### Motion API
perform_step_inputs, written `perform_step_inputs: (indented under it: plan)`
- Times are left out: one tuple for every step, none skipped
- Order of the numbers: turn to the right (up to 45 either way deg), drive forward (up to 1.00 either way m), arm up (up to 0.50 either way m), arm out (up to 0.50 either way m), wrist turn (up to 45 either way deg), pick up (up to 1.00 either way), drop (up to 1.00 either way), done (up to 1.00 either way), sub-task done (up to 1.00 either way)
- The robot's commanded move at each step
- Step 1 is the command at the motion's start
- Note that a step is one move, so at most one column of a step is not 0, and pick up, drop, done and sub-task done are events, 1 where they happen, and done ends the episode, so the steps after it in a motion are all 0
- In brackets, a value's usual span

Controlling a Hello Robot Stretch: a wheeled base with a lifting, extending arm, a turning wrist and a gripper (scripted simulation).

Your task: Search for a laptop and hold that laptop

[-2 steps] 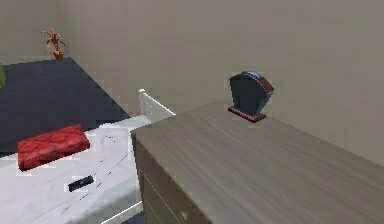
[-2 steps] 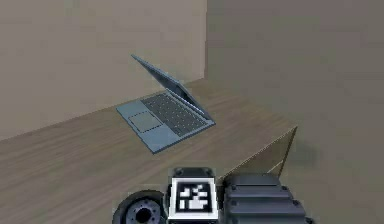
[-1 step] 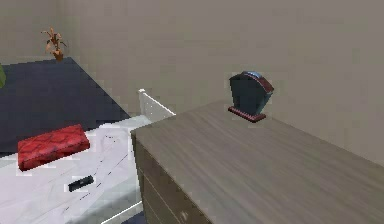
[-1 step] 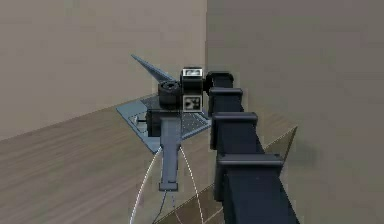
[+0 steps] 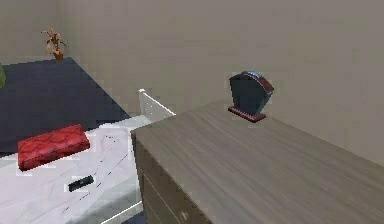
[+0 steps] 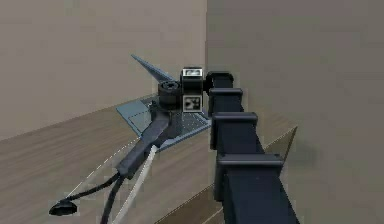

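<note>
Open grey laptop [image 6: 137, 109] on dresser [image 6: 55, 150]

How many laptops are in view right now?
1: a grey laptop, lid up, on the wooden top near the wall corner. The arm could hide another.

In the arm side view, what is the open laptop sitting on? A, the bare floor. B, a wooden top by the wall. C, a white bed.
B: the laptop stands with its grey base flat on the wooden top, close to the corner of the walls.
</note>
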Motion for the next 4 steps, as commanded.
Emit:
perform_step_inputs:
  plan:
    - [0.0,0.0,0.0,0.0,45.0,0.0,0.0,0.0,0.0]
    - [0.0,0.0,0.0,0.0,45.0,0.0,0.0,0.0,0.0]
    - [0.0,0.0,0.0,0.0,15.0,0.0,0.0,0.0,0.0]
    - [0.0,0.0,-0.12,0.0,0.0,0.0,0.0,0.0,0.0]
